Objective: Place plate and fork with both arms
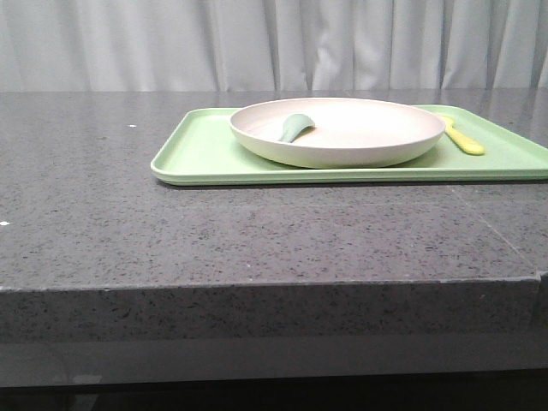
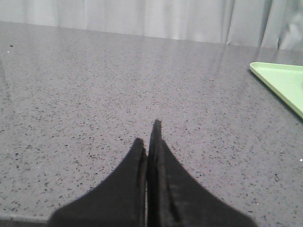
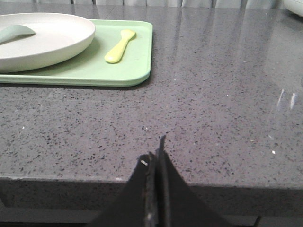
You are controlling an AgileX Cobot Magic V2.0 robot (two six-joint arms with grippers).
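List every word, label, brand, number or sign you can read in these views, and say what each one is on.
None: no readable text in any view.
The plate, the fork, the green tray, the grey-green utensil, the countertop and the curtain are all plain and unmarked.
The dark fingers of both grippers carry no lettering either.

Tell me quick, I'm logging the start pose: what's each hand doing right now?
Left hand: closed, holding nothing, over bare countertop.
Right hand: closed, holding nothing, near the counter's edge.
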